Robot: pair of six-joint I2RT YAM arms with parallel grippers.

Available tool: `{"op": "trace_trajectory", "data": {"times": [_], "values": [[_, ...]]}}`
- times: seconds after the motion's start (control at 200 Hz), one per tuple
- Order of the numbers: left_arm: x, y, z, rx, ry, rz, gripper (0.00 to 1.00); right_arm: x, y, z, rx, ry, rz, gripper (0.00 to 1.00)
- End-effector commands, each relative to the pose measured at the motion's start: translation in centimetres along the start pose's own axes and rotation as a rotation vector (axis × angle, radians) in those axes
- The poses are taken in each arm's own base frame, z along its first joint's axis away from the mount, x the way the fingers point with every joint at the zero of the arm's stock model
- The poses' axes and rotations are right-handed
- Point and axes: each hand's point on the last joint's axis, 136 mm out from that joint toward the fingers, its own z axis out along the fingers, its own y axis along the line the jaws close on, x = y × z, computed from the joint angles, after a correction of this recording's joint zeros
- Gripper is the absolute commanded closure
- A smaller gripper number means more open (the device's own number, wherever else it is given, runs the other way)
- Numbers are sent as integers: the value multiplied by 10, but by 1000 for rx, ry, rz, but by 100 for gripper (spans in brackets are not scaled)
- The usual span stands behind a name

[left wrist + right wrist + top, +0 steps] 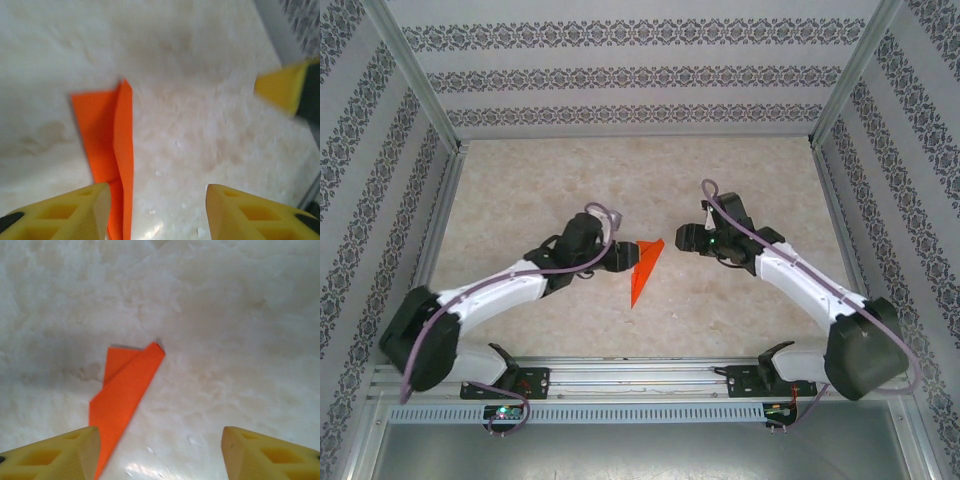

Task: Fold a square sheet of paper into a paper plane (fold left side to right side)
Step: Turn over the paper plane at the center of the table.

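The paper plane [645,268] lies on the table [570,180] at the centre of the top view, between my two grippers and held by neither.

My main worry is the fold itself. In the right wrist view the upper layer [132,377] sits slightly off the one beneath. With nothing pressing it down, I judge the crease could relax and the flap lift.

The second risk is contact as I leave. In the left wrist view the paper runs out at the bottom edge, right beside the lower-left finger [65,212], and I cannot tell whether they touch. Paper this light would slide or spin if that finger caught its edge.

The third is the arms themselves. A finger [280,87] of the other gripper shows at the upper right of that view, so the two tools are near each other and a careless move could knock them together.

Seen from above, the narrow tip points toward the bottom of the frame, a little left, with the wide end at the upper right. The long axis runs steeply from upper right to lower left.

The left gripper [157,190] has its jaws apart over bare table, grasping nothing. The right gripper [160,430] is likewise spread and empty, with the paper off to the left of its gap.
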Motion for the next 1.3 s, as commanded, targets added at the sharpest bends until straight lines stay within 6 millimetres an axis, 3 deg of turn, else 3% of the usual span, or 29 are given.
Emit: {"op": "trace_trajectory", "data": {"times": [0.0,0.07,0.26,0.51,0.729,0.889,1.074,1.294], "values": [[-6,42,-28,-193,-79,28,39,18,-21,-10,163,6,-29,30],[-11,52,-46,-243,-123,26,31,26,-15,-13,191,21,-56,28],[-14,69,-79,-304,-214,3,23,39,9,-6,264,66,-142,22],[-9,84,-104,-353,-279,-14,15,52,51,20,357,110,-227,11],[1,98,-119,-403,-310,-26,11,63,67,44,478,124,-219,8],[6,105,-123,-422,-312,-19,10,71,72,64,505,152,-177,11],[11,106,-121,-420,-292,0,10,62,80,78,509,112,-153,18],[15,108,-119,-425,-276,12,9,62,68,96,542,114,-88,33]]}}
